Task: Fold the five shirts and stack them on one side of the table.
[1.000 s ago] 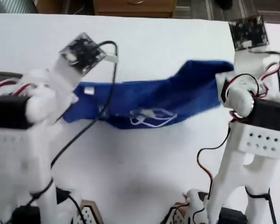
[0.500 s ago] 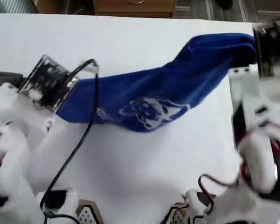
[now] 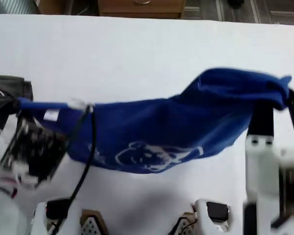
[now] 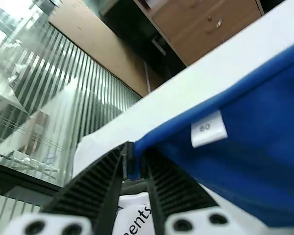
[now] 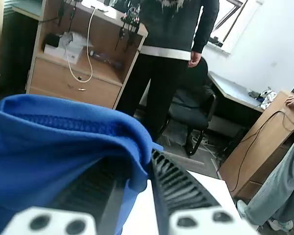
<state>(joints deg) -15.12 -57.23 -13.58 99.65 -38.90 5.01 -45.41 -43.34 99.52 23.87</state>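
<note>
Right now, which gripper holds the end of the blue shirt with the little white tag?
The left gripper: the white tag sits close beside it on the blue shirt. The right gripper pinches the other, bunched end.

The left pincer (image 4: 134,165) and right pincer (image 5: 137,169) draw back toward their bases, stretching the blue shirt (image 3: 157,129) wider and nearer the bench's (image 3: 137,44) front edge.

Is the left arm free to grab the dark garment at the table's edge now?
Probably not: the left gripper is shut on the blue shirt, though the dark garment lies close by.
</note>
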